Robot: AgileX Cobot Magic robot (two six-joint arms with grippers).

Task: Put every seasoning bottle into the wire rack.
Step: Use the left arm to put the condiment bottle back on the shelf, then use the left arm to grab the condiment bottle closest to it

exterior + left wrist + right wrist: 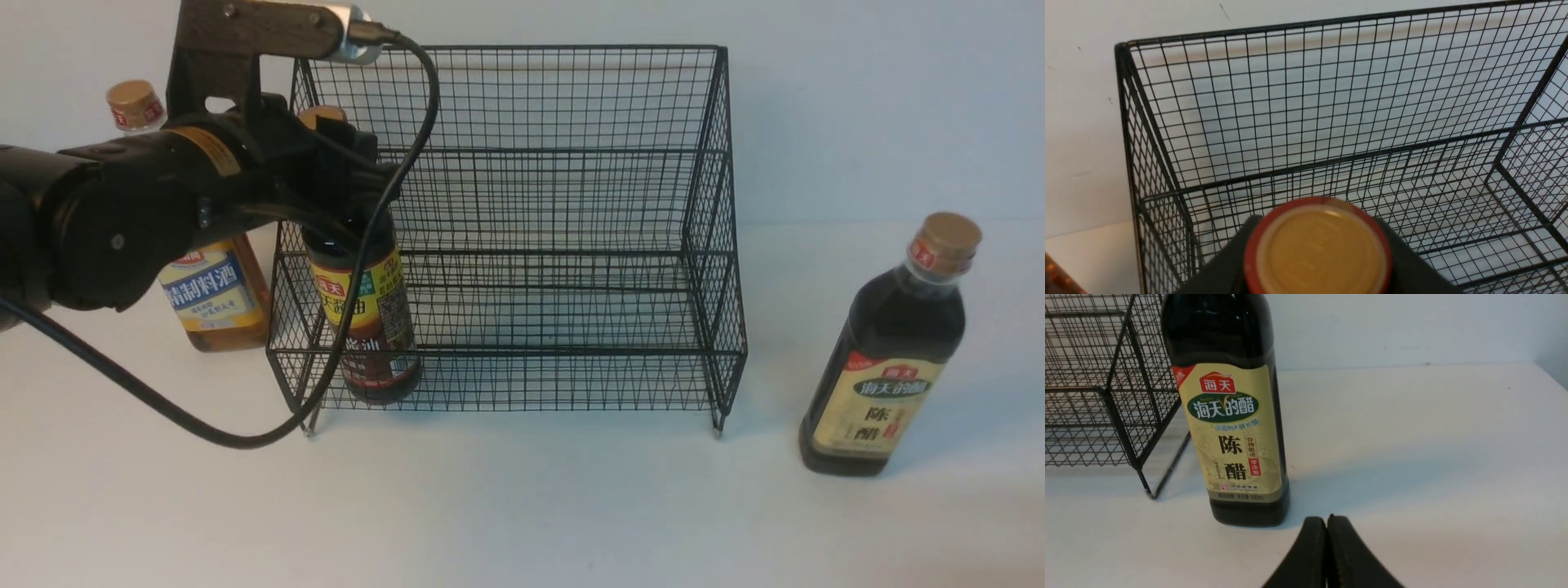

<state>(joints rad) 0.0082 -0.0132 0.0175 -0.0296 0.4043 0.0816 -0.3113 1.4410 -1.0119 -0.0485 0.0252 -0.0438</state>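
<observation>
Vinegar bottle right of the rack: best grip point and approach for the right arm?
Judging by its shape, grip the vinegar bottle at the narrow shoulder under the cap. It stands upright on the table, apart from the rack. Come in level from the robot's side. The right gripper is shut, so open it first.

Rack (571, 204) open on top, its middle and right side bare, soy bottle (371, 327) filling its left near corner, table (531, 506) in front clear, vinegar bottle (886, 359) standing right of rack.

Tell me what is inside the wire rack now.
Only the dark round bottle stands inside the wire rack, at its left end, gripped by the left claw. Its neck is covered.
</observation>
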